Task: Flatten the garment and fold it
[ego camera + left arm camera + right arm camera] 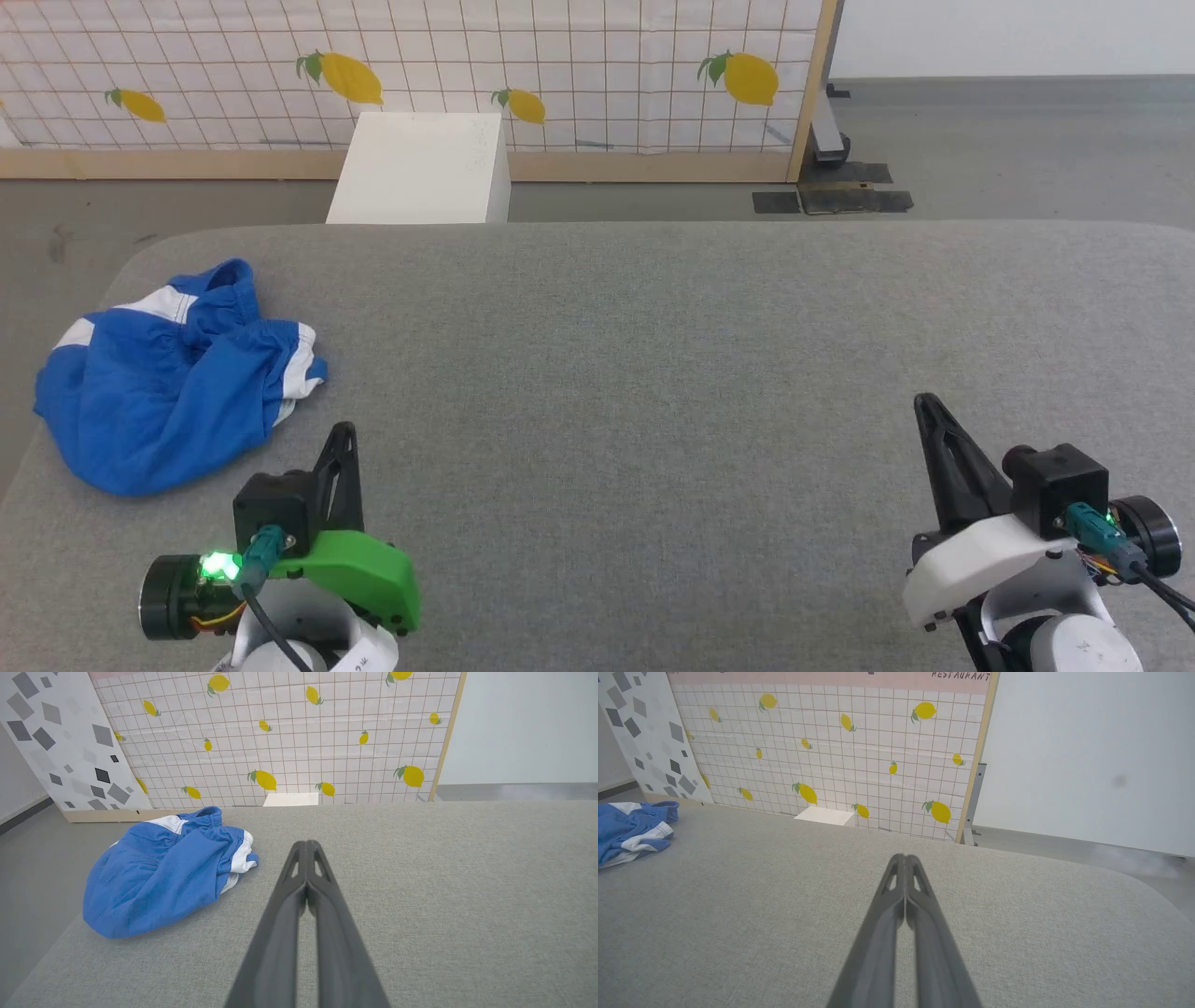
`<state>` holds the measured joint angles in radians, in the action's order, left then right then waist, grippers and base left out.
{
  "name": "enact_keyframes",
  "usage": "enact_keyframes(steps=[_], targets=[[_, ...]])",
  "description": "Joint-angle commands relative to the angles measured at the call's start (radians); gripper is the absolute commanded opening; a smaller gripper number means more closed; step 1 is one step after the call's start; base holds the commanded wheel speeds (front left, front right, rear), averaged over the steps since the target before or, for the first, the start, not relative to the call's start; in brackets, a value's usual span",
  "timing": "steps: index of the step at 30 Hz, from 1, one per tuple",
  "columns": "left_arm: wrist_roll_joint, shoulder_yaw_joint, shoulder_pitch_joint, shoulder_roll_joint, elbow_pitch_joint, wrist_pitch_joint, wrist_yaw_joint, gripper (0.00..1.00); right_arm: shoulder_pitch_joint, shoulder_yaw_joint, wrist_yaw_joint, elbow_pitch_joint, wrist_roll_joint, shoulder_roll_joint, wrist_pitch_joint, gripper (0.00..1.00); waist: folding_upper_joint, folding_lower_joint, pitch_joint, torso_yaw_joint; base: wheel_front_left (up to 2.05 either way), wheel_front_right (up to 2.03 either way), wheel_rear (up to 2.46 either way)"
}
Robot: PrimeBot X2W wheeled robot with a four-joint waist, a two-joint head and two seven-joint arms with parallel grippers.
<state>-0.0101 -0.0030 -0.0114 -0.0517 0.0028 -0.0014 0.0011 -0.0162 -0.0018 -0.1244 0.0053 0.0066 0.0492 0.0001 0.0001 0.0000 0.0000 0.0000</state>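
Reviewing all three views, I judge the task to be at its opening step: flattening has not begun. The garment [177, 373] lies crumpled in a heap on the left part of the grey surface [672, 373], close to its left edge, with white stripe and gathered waistband showing on top.

The left end effector [344, 431] is at the near side of the surface, its two fingers pressed together and holding nothing. The garment lies ahead of it and to its left, near but not touching. The right end effector [924, 401] is likewise closed and empty, well apart from the garment, with bare surface between them.

The next move, in my judgement, calls for opening the left fingers, reaching forward-left to a hem or waistband edge, and bringing the right arm across so both can spread the fabric.
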Motion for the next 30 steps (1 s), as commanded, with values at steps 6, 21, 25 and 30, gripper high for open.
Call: enact_keyframes(steps=[6, 21, 25, 30], targets=[[0.01, 0.003, 0.011, 0.001, -0.003, 0.001, -0.001, 0.0, 0.016, 0.002, -0.006, -0.005, -0.007, 0.001, 0.0, 0.0, -0.0001, 0.0, 0.0, 0.0, 0.0, 0.0, 0.0], [0.01, 0.003, 0.011, 0.001, -0.003, 0.001, -0.001, 0.0, 0.016, 0.002, -0.006, -0.005, -0.007, 0.001, 0.0, 0.0, -0.0001, 0.0, 0.0, 0.0, 0.0, 0.0, 0.0], [0.01, 0.003, 0.011, 0.001, -0.003, 0.001, -0.001, 0.0, 0.016, 0.002, -0.006, -0.005, -0.007, 0.001, 0.0, 0.0, -0.0001, 0.0, 0.0, 0.0, 0.0, 0.0, 0.0], [0.01, 0.003, 0.011, 0.001, -0.003, 0.001, -0.001, 0.0, 0.016, 0.002, -0.006, -0.005, -0.007, 0.001, 0.0, 0.0, -0.0001, 0.0, 0.0, 0.0, 0.0, 0.0, 0.0]])
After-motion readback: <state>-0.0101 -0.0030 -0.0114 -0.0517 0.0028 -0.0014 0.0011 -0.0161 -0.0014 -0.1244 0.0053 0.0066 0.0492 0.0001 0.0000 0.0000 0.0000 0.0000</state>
